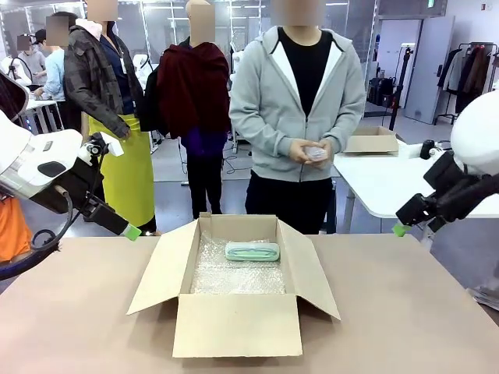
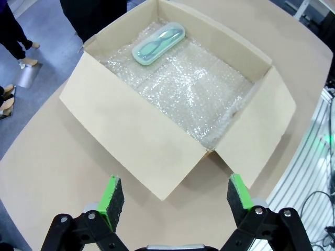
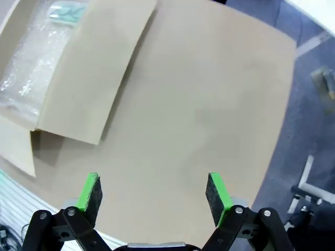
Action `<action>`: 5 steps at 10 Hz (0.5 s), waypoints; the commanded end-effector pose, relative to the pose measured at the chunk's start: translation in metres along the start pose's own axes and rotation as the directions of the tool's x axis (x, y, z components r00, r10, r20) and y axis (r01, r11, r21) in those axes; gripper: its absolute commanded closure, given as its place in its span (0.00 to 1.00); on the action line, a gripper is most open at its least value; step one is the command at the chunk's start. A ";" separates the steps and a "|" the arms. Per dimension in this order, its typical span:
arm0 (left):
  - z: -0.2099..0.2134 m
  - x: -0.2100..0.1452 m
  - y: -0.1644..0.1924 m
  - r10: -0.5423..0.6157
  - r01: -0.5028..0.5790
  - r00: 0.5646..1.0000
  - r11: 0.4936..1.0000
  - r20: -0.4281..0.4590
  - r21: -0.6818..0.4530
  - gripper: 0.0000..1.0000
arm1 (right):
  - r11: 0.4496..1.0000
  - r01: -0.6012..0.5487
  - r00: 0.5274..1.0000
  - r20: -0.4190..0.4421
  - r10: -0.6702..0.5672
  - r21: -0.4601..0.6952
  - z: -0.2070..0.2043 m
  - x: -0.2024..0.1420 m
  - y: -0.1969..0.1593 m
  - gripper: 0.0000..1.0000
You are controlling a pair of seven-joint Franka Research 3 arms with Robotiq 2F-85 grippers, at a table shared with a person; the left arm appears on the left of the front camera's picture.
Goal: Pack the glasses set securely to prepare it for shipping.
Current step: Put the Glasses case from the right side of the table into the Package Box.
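Step in hand: likely getting the second case into the box beside the first. Only one is packed so far.
Mint green case (image 1: 253,251): lies flat on the bubble wrap (image 1: 234,280) inside the open cardboard box (image 1: 234,323), close to the far wall, centre of the front view.
Second case: the person's hands (image 1: 308,151), upper middle of the front view, hold a small pale object. It may be the pale pink case, but it is too small to be sure.
Left gripper (image 2: 174,183): fingers spread wide, nothing between them, hanging above the table (image 1: 405,312) to the left of the box.
Right gripper (image 3: 153,180): also wide open and empty, over bare tabletop to the right of the box flap.
Doing it well: if the case is handed over, grip it across its slim width at mid-length, keep it level, and set it on the free wrap alongside the green one — not on top.
Risk: the raised flaps could catch a finger on the way in, so come down from above.
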State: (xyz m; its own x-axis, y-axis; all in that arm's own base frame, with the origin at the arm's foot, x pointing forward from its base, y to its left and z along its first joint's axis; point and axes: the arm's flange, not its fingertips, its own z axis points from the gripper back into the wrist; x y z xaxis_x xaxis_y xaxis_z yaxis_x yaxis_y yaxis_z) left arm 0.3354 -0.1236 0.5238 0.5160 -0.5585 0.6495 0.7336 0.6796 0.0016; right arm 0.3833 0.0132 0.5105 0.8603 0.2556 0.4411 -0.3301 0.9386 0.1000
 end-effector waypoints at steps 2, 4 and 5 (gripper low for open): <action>0.001 -0.001 0.001 -0.001 0.001 1.000 1.000 0.006 -0.011 0.00 | 0.998 -0.035 0.998 0.052 0.037 -0.046 -0.016 -0.001 0.009 0.00; 0.001 -0.001 0.001 -0.001 0.001 1.000 1.000 0.006 -0.011 0.00 | 0.998 -0.042 0.999 0.031 0.043 -0.036 -0.005 0.001 0.006 0.00; 0.001 -0.001 0.001 -0.001 0.001 1.000 1.000 0.006 -0.011 0.00 | 0.998 -0.042 0.999 0.031 0.043 -0.036 -0.005 0.001 0.006 0.00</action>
State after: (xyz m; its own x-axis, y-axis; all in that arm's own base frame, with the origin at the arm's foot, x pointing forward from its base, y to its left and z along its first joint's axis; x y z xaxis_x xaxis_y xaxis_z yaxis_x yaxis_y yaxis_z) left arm 0.3354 -0.1236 0.5237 0.5162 -0.5586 0.6492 0.7336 0.6796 0.0015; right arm 0.3856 0.0207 0.5023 0.8276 0.2960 0.4769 -0.3604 0.9316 0.0473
